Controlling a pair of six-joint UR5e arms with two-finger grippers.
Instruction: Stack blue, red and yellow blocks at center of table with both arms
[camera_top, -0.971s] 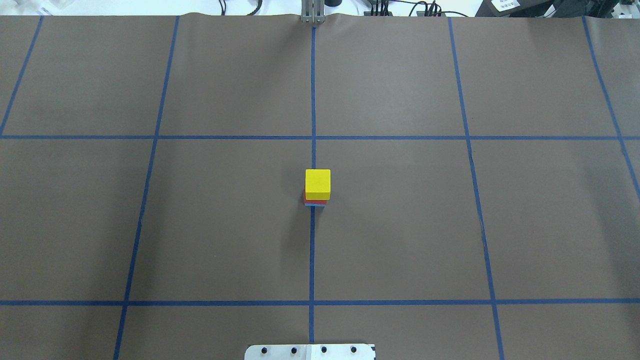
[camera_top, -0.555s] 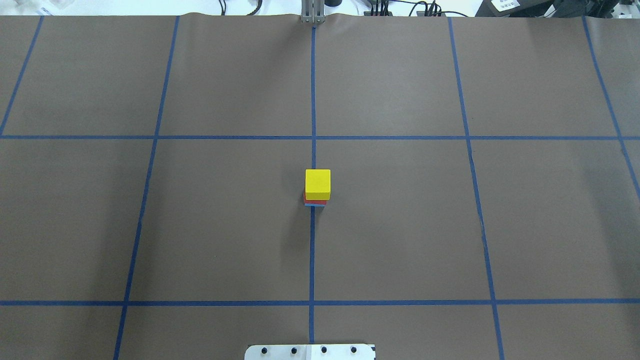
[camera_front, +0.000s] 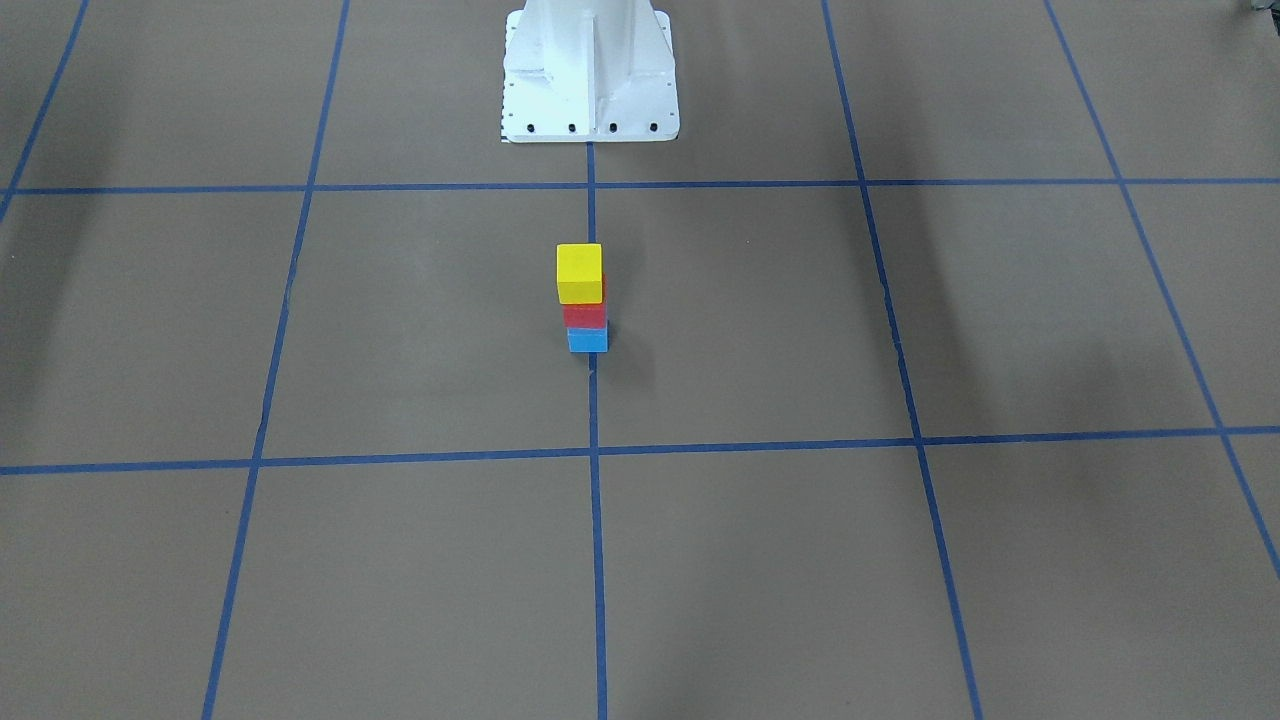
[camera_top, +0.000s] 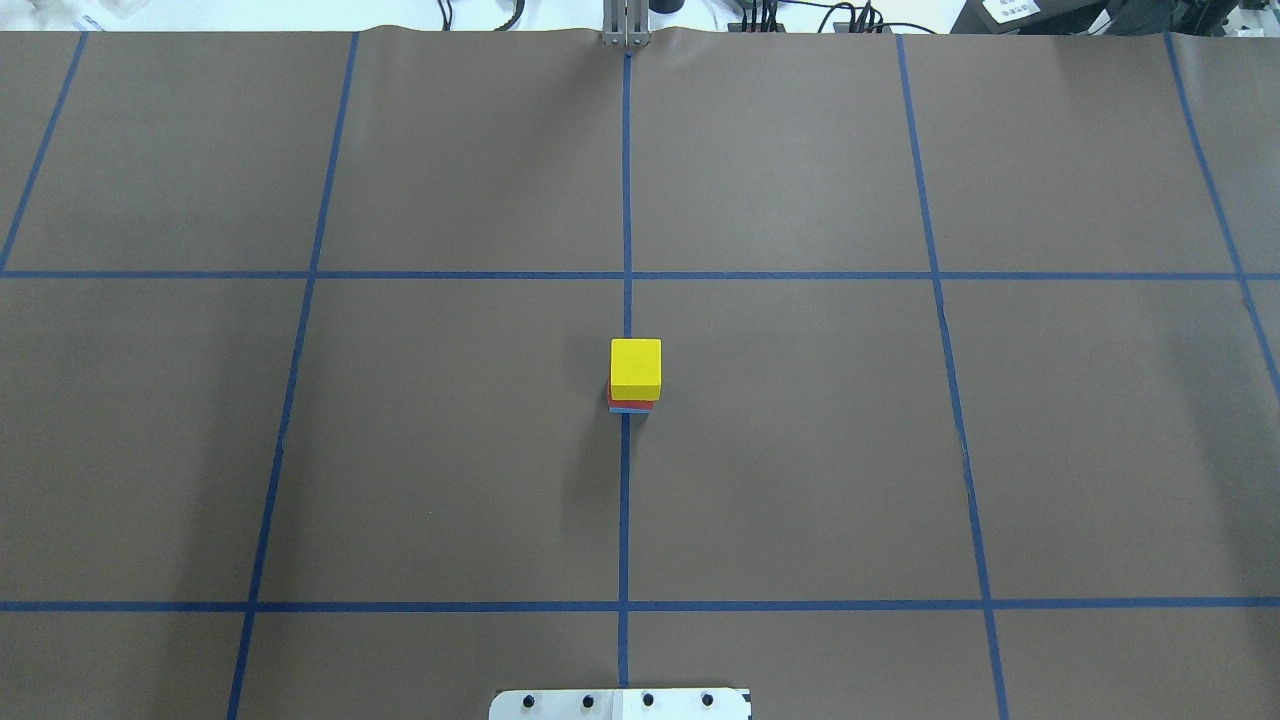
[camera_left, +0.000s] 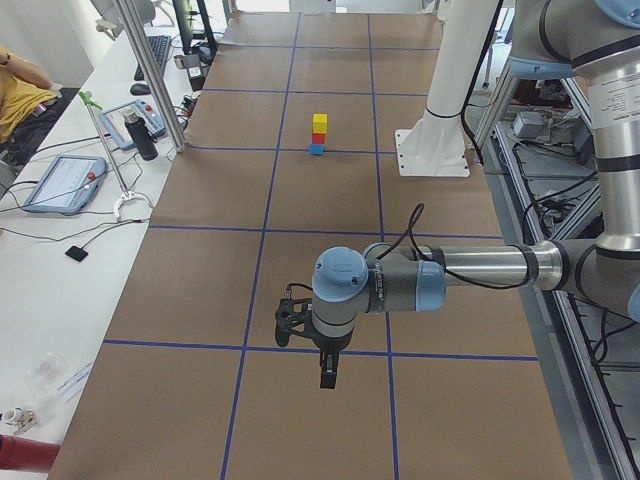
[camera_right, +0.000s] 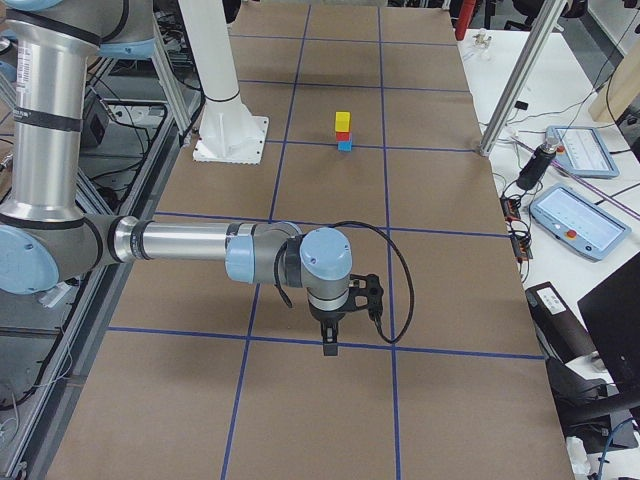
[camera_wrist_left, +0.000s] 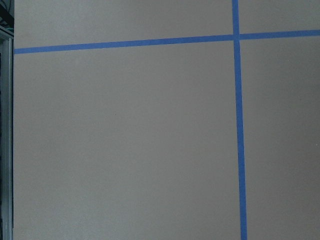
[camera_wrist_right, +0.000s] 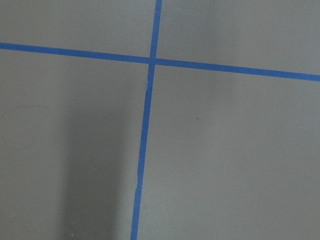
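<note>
Obs: left hand (camera_left: 327, 377) and right hand (camera_right: 330, 346) hang over the tabletop (camera_top: 800, 450), well apart from the work (fingers apart or together: cannot tell from side views), likely parked clear since the yellow block (camera_front: 580, 272) sits on the red block (camera_front: 585, 315) on the blue block (camera_front: 588, 340) at centre.

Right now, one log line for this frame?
state: yellow block on red block on blue block | left gripper far from them, open/shut unclear | right gripper same

Robotics lab, tape-gridded table (camera_top: 450, 450), teach pendants (camera_right: 580, 218), cabled side benches (camera_left: 60, 290).
</note>
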